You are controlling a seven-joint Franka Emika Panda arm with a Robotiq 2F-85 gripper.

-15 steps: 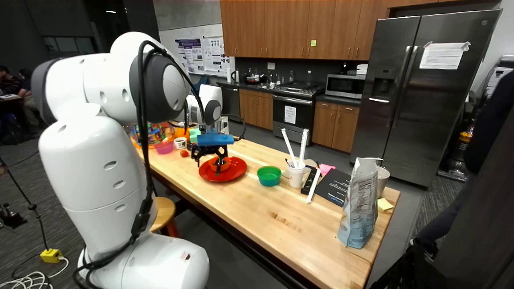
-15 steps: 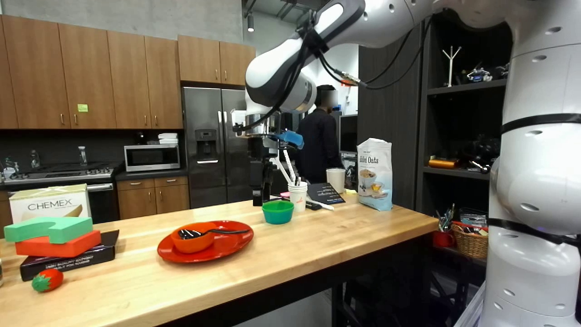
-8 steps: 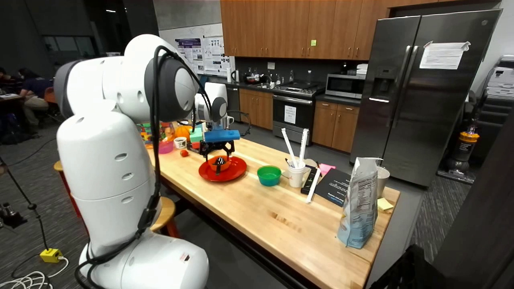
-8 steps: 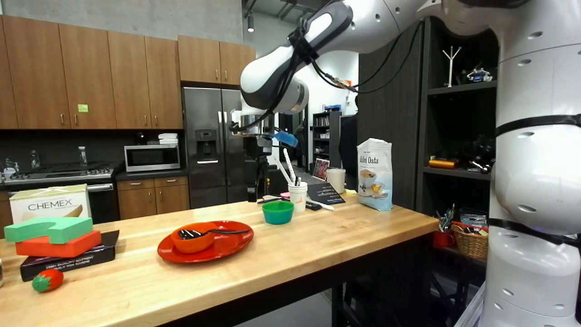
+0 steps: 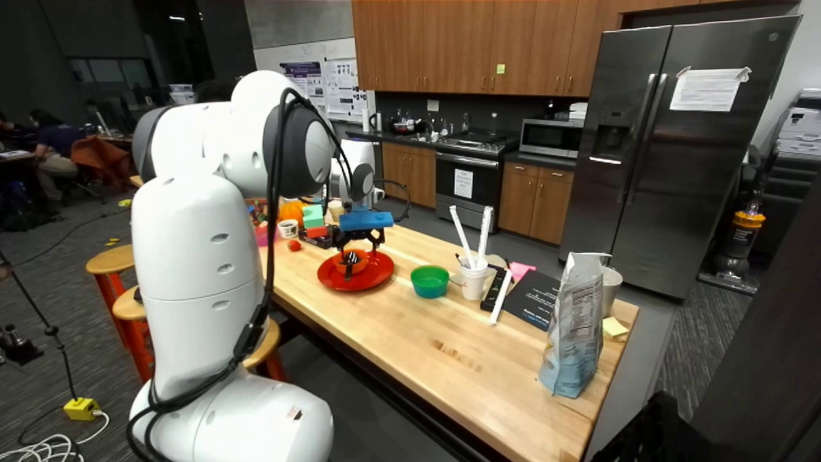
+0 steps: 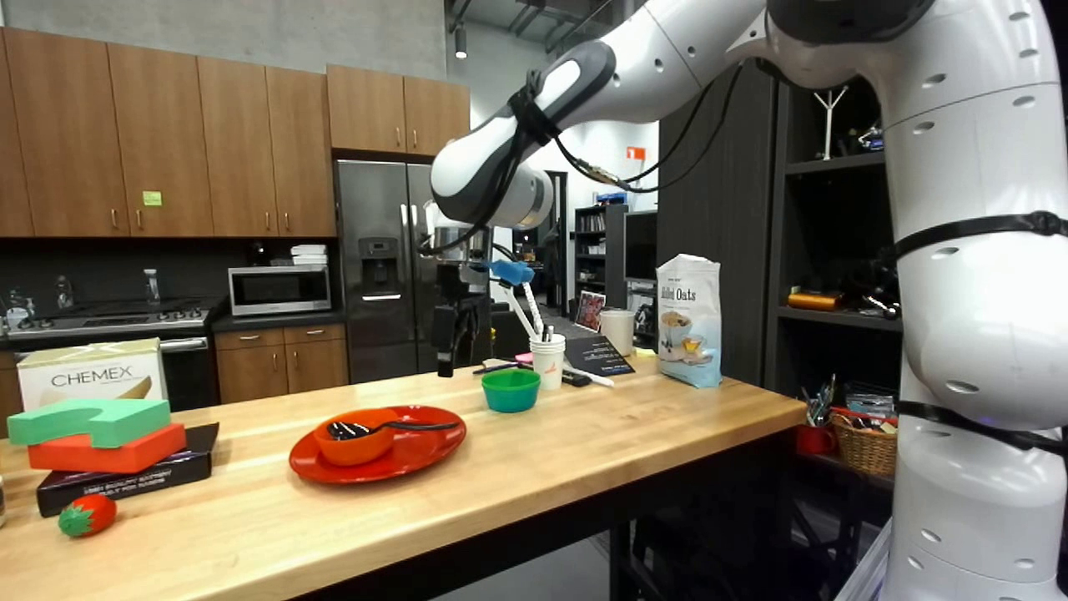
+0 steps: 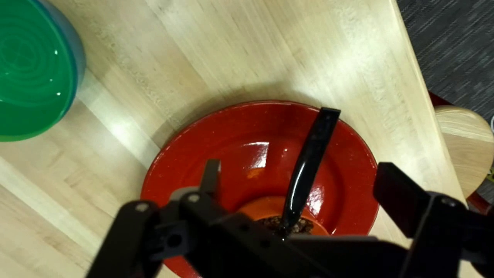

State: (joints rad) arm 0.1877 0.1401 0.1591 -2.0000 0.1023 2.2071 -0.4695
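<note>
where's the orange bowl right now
In an exterior view, the orange bowl sits on the left part of the red plate, left of the green bowl.

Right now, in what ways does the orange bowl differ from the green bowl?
The orange bowl sits on the red plate; the green bowl stands directly on the table. The orange bowl holds dark grainy contents and a black utensil, while the green bowl shows its ringed bottom. Both are round, with open tops.
</note>
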